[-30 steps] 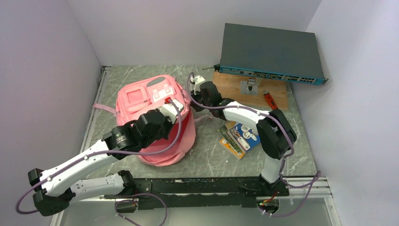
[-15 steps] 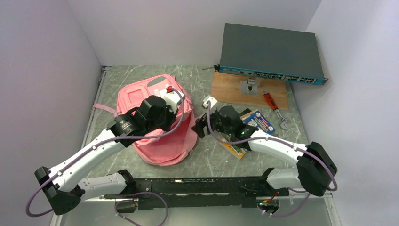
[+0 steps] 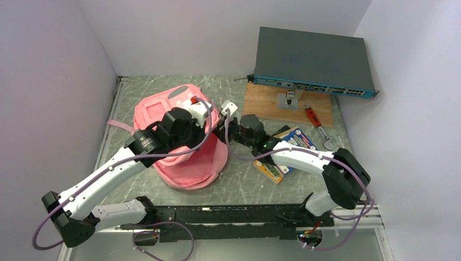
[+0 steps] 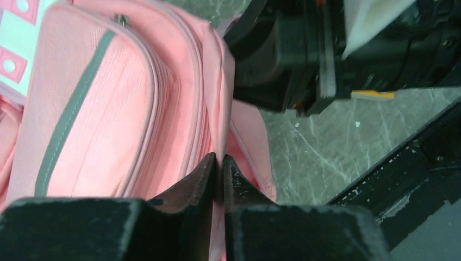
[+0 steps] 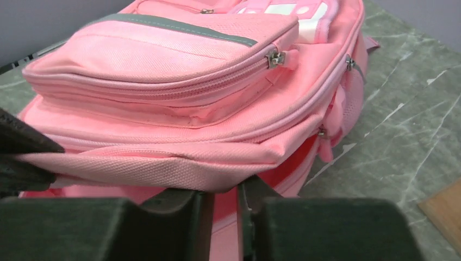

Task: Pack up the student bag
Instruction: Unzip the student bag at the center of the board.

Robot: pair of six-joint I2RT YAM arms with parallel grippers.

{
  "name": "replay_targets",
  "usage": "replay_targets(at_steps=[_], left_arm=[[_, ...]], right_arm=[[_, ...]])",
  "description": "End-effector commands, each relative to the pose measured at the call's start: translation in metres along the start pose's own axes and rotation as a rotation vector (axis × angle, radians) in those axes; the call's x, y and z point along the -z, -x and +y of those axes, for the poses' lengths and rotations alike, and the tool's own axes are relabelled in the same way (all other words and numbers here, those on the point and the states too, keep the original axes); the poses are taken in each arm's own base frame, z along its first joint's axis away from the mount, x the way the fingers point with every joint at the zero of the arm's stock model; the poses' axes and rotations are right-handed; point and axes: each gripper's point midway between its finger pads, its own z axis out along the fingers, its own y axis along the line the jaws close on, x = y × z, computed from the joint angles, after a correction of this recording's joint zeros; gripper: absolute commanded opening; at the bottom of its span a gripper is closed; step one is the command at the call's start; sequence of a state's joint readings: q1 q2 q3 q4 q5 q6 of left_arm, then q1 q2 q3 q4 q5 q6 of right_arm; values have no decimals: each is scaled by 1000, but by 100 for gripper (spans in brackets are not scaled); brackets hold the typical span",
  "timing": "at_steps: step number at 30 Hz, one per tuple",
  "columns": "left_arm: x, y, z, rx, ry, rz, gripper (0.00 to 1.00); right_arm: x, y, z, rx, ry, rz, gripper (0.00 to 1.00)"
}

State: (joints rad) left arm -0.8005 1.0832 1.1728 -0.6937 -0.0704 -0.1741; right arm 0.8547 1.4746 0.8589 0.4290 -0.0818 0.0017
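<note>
The pink student bag (image 3: pixel 157 109) lies left of the middle of the table, its red inside showing at the open near-right side. My left gripper (image 3: pixel 209 130) is shut on the bag's pink rim; in the left wrist view (image 4: pixel 219 163) the fabric is pinched between the jaws. My right gripper (image 3: pixel 228 132) is at the same edge, facing the left one. In the right wrist view (image 5: pixel 224 196) its jaws stand a little apart, and the bag's upper flap (image 5: pixel 163 65) rests on the left finger. The red lining shows through the gap.
Picture books (image 3: pixel 291 144) and a flat green item (image 3: pixel 266 166) lie right of the bag. A wooden board (image 3: pixel 263 100) and a grey network switch (image 3: pixel 312 60) sit at the back right, and a red-handled wrench (image 3: pixel 318 122) lies beside the board. A black rail (image 3: pixel 234 215) runs along the near edge.
My right arm swung away from the bag to the right, then came back to its right edge. My left gripper stayed at the bag's rim, and the bag shifted slightly.
</note>
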Motion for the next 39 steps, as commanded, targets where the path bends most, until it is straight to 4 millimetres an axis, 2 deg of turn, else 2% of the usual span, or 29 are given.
replay_targets(at_steps=[1,3,6,8,12,17,18,20,21,22,23,27,32,36,39], left_arm=[[8,-16,18,87,116,-18,23],[11,-29,32,69,235,-48,42],[13,-44,35,11,324,-63,68],[11,-51,31,-25,347,-47,79],[13,-61,39,-145,506,-7,82],[26,-60,66,-210,761,54,74],[28,-59,69,-219,792,57,65],[34,-49,70,-217,818,50,39],[35,-44,68,-218,802,45,22],[33,-39,65,-250,765,47,11],[30,-34,60,-256,715,40,2],[15,-15,44,-189,494,-5,0],[13,-1,40,-73,328,-44,0],[11,4,41,-15,272,-62,0],[7,4,40,17,234,-70,0]], right_arm=[[-8,69,-14,-203,54,-185,2],[-12,65,-10,-330,112,-137,0],[-15,65,2,-462,167,-73,0],[-14,59,5,-544,164,-37,0],[-10,57,5,-624,146,-7,0],[-1,63,4,-627,125,21,0],[1,61,5,-629,122,40,0],[6,57,4,-618,107,69,0],[10,54,1,-610,88,84,0],[14,46,-2,-604,58,109,0],[19,39,-6,-595,27,133,8],[50,9,-22,-540,-90,242,50],[113,-14,-35,-498,-242,293,86],[157,-40,-45,-534,-380,310,98],[182,-66,-62,-629,-520,290,100]])
